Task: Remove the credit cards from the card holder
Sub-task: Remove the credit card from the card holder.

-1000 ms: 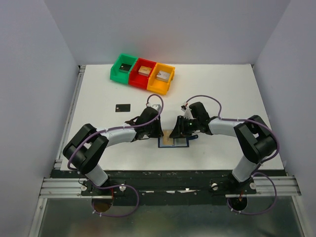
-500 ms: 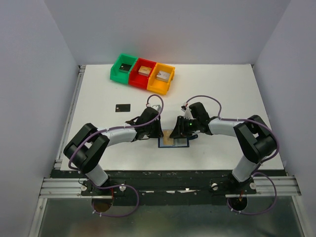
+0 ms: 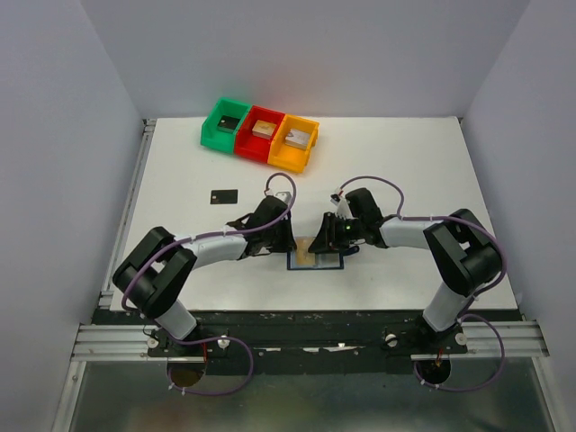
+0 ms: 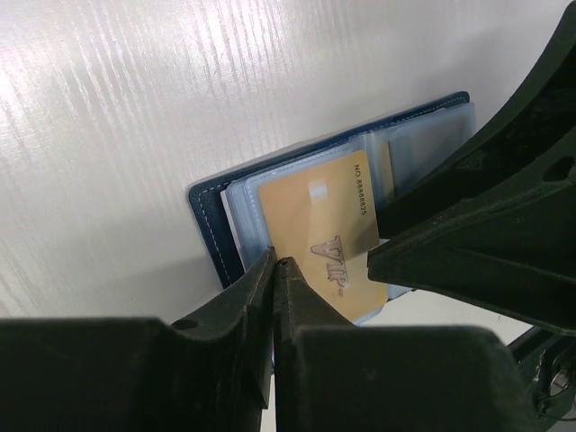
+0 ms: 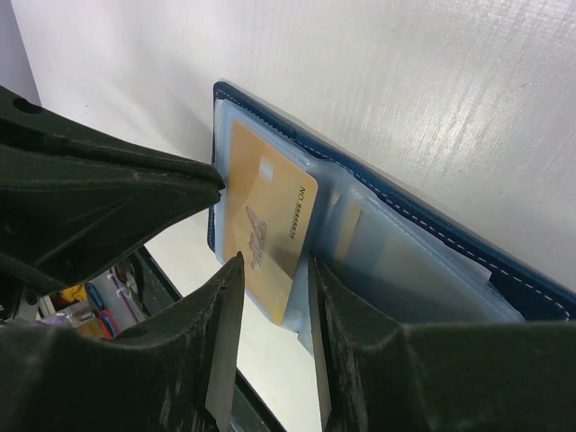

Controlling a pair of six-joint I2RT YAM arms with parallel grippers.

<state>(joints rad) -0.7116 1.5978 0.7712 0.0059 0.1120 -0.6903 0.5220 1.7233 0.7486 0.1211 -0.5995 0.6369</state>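
Cards in plain sight number two: a gold card (image 4: 328, 229) on the open page of the holder (image 4: 209, 225), and a black card (image 3: 223, 195) lying alone on the table (image 3: 405, 162), off to the left of the holder and farther out. We also see a tan strip behind the next sleeve, and from above a small pale flat thing beside the left arm's cable. We cannot tell whether either is a card. We count one holder, two grippers and three bins.

The green bin (image 3: 209, 133), red bin (image 3: 252, 153) and orange bin (image 3: 286, 162) stand touching in a row at the far left of the table, well apart from the holder. Each carries one of the small blocks (image 3: 262, 130).

The holder lies open and flat near the table's near edge, between the two arms. Both grippers come down on it from either side, and in the top view their bodies hide much of it.

The left gripper (image 4: 274, 263) has its jaws pressed together with only a thin seam between them, tips at the gold card's near corner. Whether they pinch its edge we cannot tell. The right gripper (image 5: 274, 261) has its jaws apart, fingers straddling the card's other end over the sleeve.

The holder has a navy cover with pale stitching and clear, pale-blue sleeve pages. The gold card lies a little askew, showing a chip, raised "VIP" lettering and a line of digits.
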